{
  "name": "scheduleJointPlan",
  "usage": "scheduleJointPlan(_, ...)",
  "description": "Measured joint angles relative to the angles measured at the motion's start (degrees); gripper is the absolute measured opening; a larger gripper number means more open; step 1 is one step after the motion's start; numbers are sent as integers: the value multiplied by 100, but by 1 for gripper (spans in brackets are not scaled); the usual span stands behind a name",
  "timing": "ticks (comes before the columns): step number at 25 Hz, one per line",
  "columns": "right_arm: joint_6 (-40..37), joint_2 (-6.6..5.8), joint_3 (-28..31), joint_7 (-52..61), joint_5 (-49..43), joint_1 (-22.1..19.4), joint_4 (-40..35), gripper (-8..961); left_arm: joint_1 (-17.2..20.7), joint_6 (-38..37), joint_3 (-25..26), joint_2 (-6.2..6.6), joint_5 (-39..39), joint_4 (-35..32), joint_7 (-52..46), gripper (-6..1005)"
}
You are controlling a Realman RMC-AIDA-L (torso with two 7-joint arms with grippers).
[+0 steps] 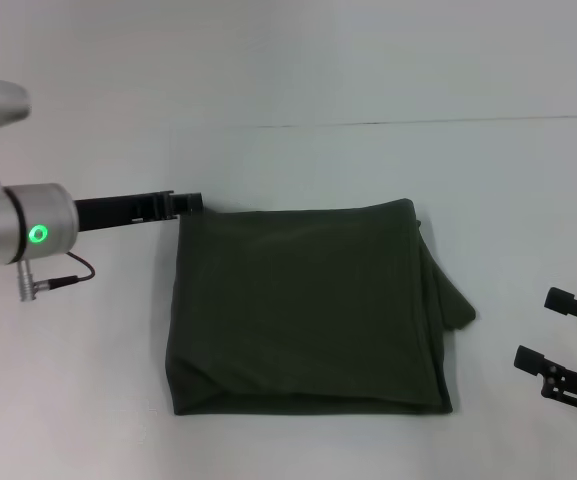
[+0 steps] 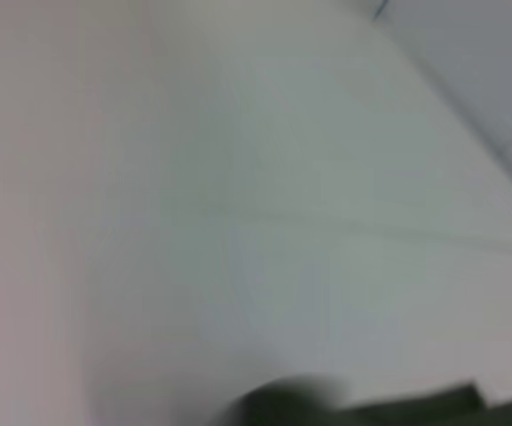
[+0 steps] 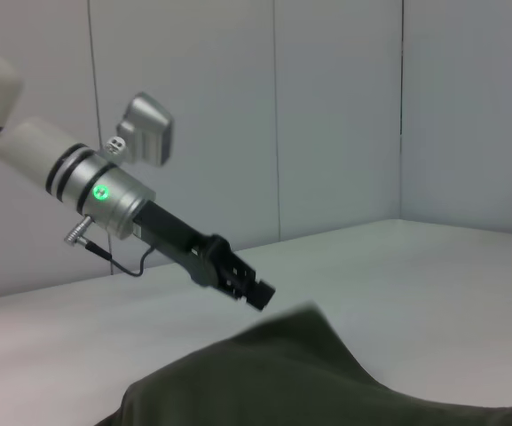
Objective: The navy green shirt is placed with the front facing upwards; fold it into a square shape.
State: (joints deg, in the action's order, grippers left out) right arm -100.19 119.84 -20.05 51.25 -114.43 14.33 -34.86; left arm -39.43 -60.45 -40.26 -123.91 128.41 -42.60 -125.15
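We saw the table (image 1: 298, 80) bearing the shirt (image 1: 308, 310), folded into a rough square with its plain green side up and loose layers bunched along its right edge. Our left gripper (image 1: 190, 203) reached in from the left to the shirt's far left corner, and its fingers were nearly together. Our right gripper (image 1: 560, 327) hung spread wide at the near right, well apart from the shirt.

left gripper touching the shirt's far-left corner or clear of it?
Cannot tell. In the head view the left gripper tip meets the navy green shirt corner, but the right wrist view hints at a gap; neither is plain.
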Motion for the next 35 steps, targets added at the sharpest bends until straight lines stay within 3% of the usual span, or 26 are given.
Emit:
scheduleJointPlan(4, 0, 2, -2, -1, 0, 18, 0, 837, 428, -386, 13, -15, -910, -216, 815, 134)
scheduleJointPlan(10, -175, -1, -2, -73, 31, 166, 178, 841, 1214, -2196, 162, -57, -2177, -620, 3352, 326)
scheduleJointPlan(12, -272, 2, -2, -149, 9, 199, 210, 842, 1380, -2908, 208, -54, -2204, -665, 4039, 561)
scheduleJointPlan(17, -229, 10, -132, -299, -99, 151, 409, 846, 1875, -3907, 252, -73, -1923, -667, 5510, 751)
scheduleJointPlan(23, 265, 8, -146, -630, -327, -7, 790, 848, 2250, -3797, 528, -79, -1215, -323, 6214, 949)
scheduleJointPlan(27, 610, 3, -138, -742, -389, -20, 1011, 848, 2298, -3597, 874, -80, -849, -11, 6510, 948)
scheduleJointPlan(35, 782, -2, -157, -800, -394, 37, 1186, 848, 2315, -3621, 989, -80, -778, 68, 6583, 949)
